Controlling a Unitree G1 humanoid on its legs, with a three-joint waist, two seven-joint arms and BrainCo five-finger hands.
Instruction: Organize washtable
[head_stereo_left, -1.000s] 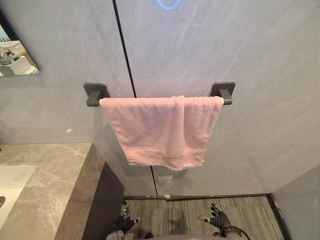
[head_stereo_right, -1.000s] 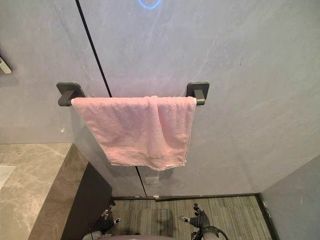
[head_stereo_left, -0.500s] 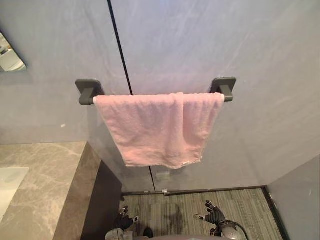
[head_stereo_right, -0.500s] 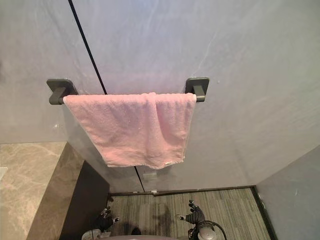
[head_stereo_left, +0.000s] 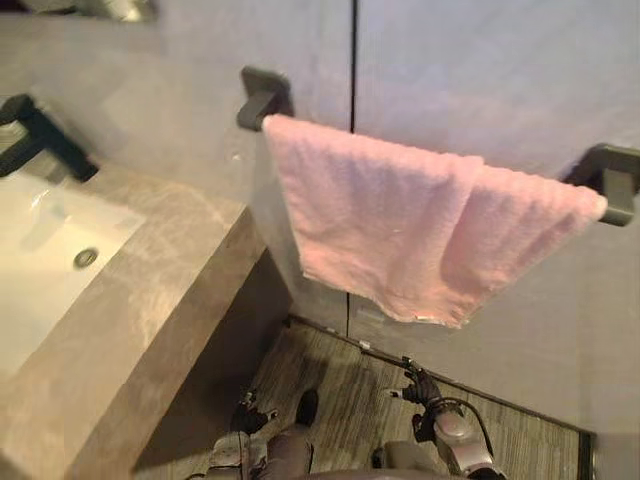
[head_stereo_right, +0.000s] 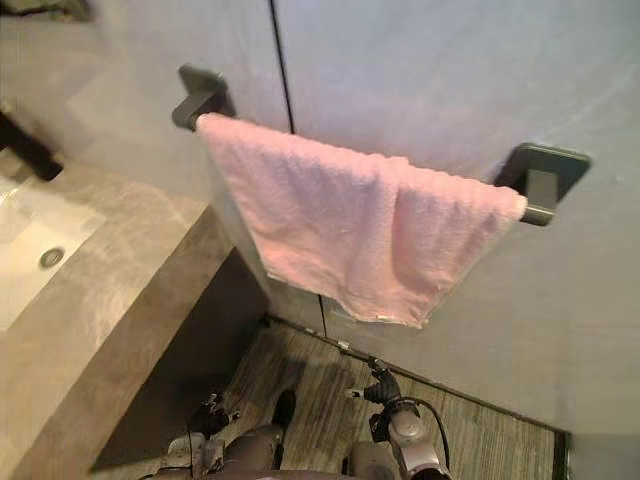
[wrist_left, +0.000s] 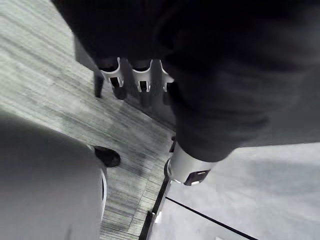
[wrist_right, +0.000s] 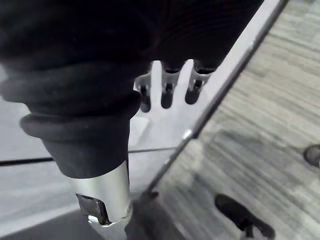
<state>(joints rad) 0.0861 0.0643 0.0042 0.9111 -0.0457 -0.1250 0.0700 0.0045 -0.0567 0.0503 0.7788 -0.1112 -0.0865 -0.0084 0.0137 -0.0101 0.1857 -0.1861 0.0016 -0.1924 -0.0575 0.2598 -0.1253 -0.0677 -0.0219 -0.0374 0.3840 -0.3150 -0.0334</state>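
Observation:
A pink towel (head_stereo_left: 420, 235) hangs folded over a dark wall rail, held between a left bracket (head_stereo_left: 262, 97) and a right bracket (head_stereo_left: 612, 180). Left of it runs the grey marble washtable (head_stereo_left: 150, 320) with a white sink (head_stereo_left: 40, 260) and a black faucet (head_stereo_left: 40, 140). Both hands hang low above the striped floor, well below the towel. My left hand (head_stereo_left: 250, 412) shows straight fingers (wrist_left: 132, 80) holding nothing. My right hand (head_stereo_left: 415, 385) also has straight fingers (wrist_right: 167, 92) and is empty.
Grey wall panels with a dark vertical seam (head_stereo_left: 352, 60) stand behind the rail. The washtable's dark side panel (head_stereo_left: 240, 340) drops to the striped floor (head_stereo_left: 340, 390) beside my left arm. A wall outlet (head_stereo_right: 335, 315) sits below the towel.
The camera has swung left and tilted, bringing the sink and faucet into view. The towel still hangs on the rail and both hands stay low and empty.

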